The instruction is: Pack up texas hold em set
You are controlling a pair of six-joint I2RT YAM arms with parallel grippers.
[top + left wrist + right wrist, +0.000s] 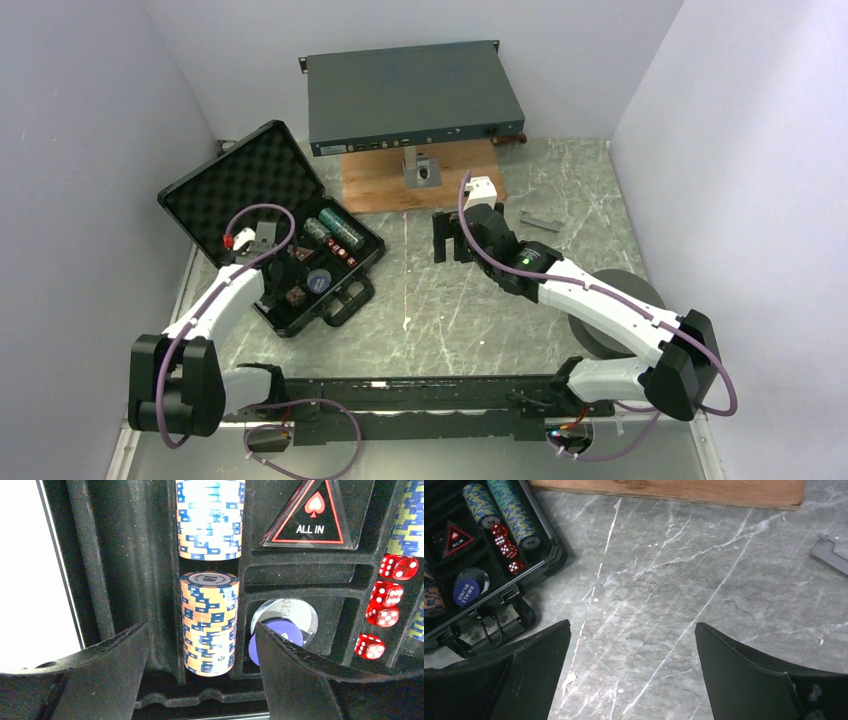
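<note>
Red "ALL IN" marker (pixel 309 515), "SMALL BLIND" disc (pixel 466 591)

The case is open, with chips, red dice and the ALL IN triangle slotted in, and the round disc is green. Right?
No: the round disc is blue, as the right wrist view shows. The case is open, with chips, red dice and the ALL IN triangle slotted in.

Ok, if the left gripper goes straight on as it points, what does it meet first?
Probably the orange-and-blue chip stack lying in its slot of the case, centred between the open fingers of the left gripper. One finger might clip the blue disc beside it; depth is unclear.
</note>
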